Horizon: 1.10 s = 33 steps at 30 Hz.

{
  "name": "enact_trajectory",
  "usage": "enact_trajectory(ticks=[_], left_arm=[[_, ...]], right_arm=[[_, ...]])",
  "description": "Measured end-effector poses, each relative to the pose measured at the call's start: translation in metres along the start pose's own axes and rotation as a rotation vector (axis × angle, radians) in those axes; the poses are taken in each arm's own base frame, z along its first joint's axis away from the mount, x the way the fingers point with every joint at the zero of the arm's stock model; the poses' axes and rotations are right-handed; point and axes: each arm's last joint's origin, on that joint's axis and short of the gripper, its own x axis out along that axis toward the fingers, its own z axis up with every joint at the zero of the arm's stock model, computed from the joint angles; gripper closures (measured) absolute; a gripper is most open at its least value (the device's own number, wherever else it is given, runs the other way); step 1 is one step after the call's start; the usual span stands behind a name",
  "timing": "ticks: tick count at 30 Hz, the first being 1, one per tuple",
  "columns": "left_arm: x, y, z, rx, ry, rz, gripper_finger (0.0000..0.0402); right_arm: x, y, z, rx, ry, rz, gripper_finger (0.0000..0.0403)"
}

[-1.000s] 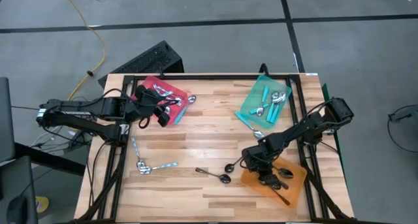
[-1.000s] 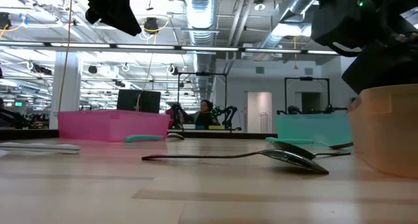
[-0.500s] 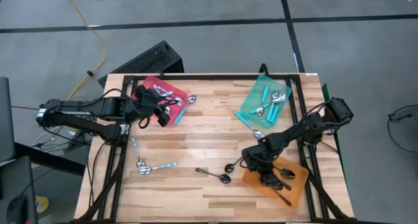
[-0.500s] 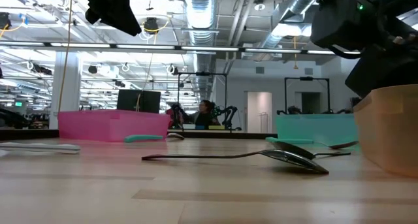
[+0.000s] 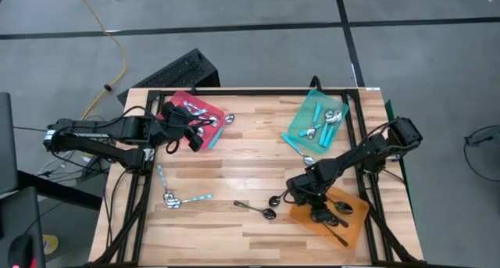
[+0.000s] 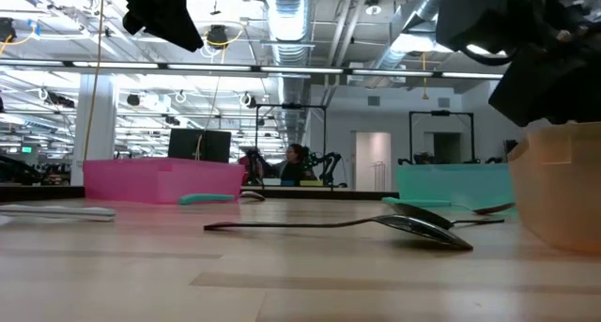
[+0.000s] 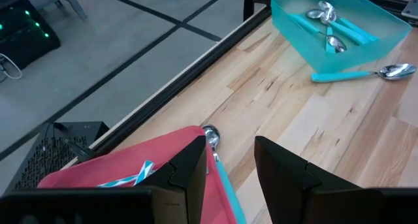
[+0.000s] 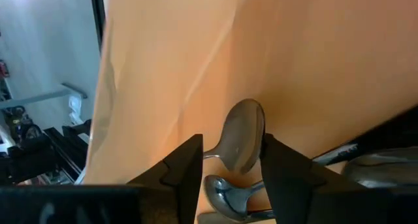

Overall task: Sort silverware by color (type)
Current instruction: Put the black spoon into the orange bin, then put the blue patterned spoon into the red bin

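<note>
The right gripper (image 5: 303, 191) hangs over the inner edge of the orange tray (image 5: 353, 219), its fingers (image 8: 181, 168) parted with nothing pinched between them — a dark spoon (image 8: 243, 135) lies in the gap below, inside the tray. The left gripper (image 5: 191, 133) sits over the red tray (image 5: 181, 101), fingers apart and empty.

No brand, label or writing can be read anywhere.

Black spoons (image 5: 334, 209) lie in the orange tray; 2 more (image 5: 260, 210) rest on the table (image 5: 250, 155) just beside it. Teal-handled spoons (image 5: 326, 126) fill the teal tray (image 5: 299, 124), with 1 (image 5: 297, 148) lying outside its edge. 2 pieces with blue-and-white patterned handles lie near the table's left front. The arm hides much of the red tray's contents — only a few spoons (image 5: 217, 120) show at its rim.
</note>
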Motion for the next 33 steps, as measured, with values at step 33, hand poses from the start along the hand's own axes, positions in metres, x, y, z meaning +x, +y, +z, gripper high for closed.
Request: enact_trajectory(ticks=[33], left_arm=[[-0.001,-0.005,-0.003,-0.001,0.091,-0.189,0.0287]], right_arm=[[-0.121,0.026,0.047,0.013,-0.086,0.242,0.0218]])
